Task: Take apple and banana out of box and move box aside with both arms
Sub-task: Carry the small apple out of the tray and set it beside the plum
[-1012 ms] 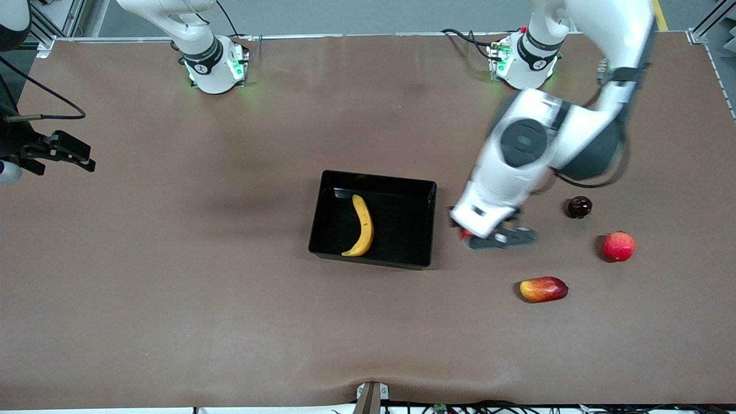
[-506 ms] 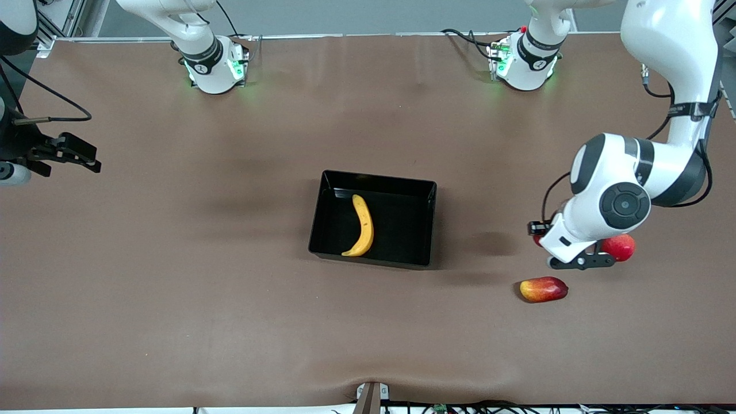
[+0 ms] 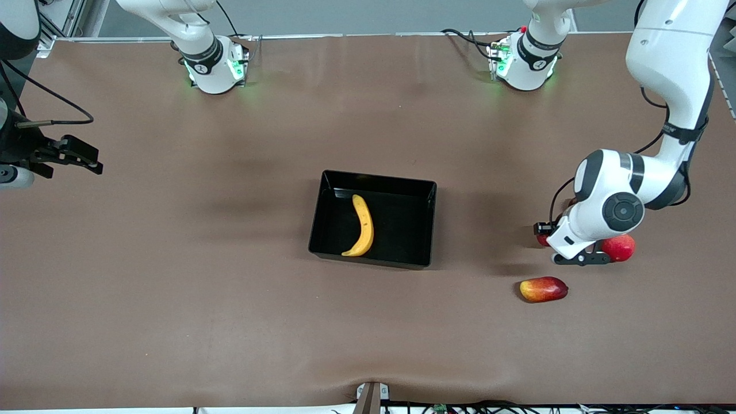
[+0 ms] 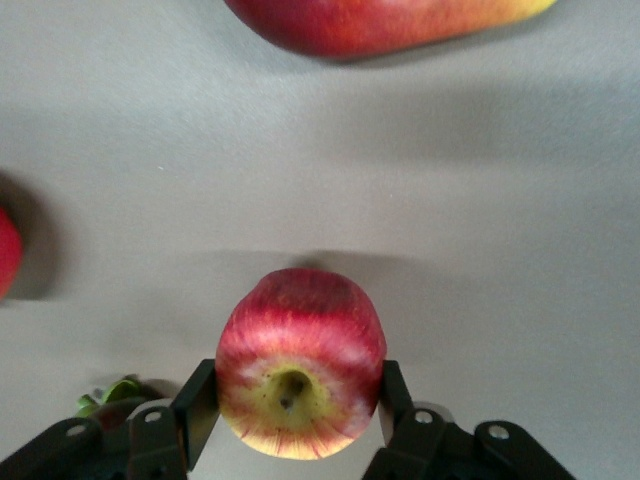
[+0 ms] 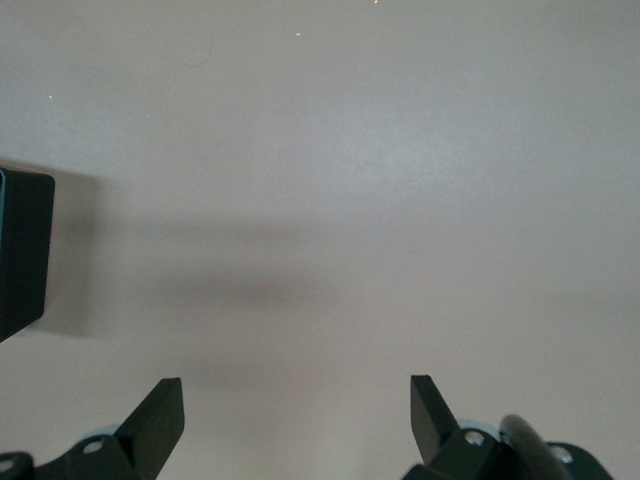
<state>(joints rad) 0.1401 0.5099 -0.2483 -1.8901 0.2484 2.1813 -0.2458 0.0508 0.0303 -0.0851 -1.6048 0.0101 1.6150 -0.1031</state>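
Note:
The black box (image 3: 376, 177) stands mid-table with the yellow banana (image 3: 363, 225) lying in it. My left gripper (image 3: 579, 257) is up over the table toward the left arm's end, beside a plain red round fruit (image 3: 621, 247). In the left wrist view this gripper (image 4: 292, 400) is shut on the small red apple with a yellowish base (image 4: 300, 360), held above the table with its shadow below. The apple is partly hidden under the hand in the front view. My right gripper (image 3: 86, 162) waits open and empty at the right arm's end; its wrist view (image 5: 297, 400) shows bare table.
A red-yellow elongated fruit (image 3: 543, 289) lies nearer the front camera than the left gripper and also shows in the left wrist view (image 4: 380, 20). The red round fruit shows at that view's edge (image 4: 5, 250). The box's corner (image 5: 20, 250) shows in the right wrist view.
The left arm swung from beside the box out toward the left arm's end of the table, then settled beside the red round fruit. It now hides a small dark fruit. The right arm barely moved.

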